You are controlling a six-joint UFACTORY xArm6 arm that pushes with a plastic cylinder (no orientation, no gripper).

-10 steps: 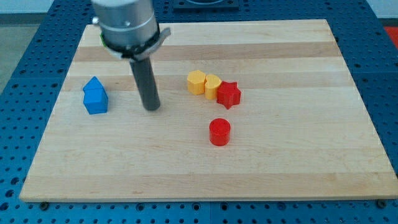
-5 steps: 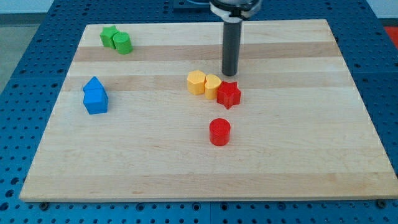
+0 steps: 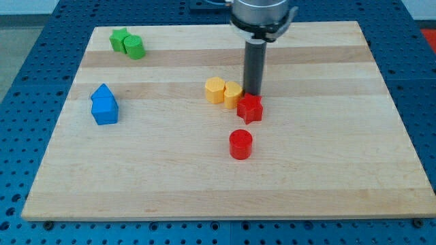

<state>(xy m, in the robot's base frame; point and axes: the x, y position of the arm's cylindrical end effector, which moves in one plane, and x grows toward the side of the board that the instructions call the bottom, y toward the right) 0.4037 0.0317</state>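
I am resting my tip (image 3: 253, 93), which has no jaws, apparently touching the red star block (image 3: 250, 107)'s far side.

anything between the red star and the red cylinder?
Nothing. In the camera view only bare board separates the red star from the red cylinder. My tip sits against the star's top side.

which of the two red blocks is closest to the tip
The red star: my tip sits at its top edge, apparently touching it. The red cylinder lies apart, further toward the view's bottom.
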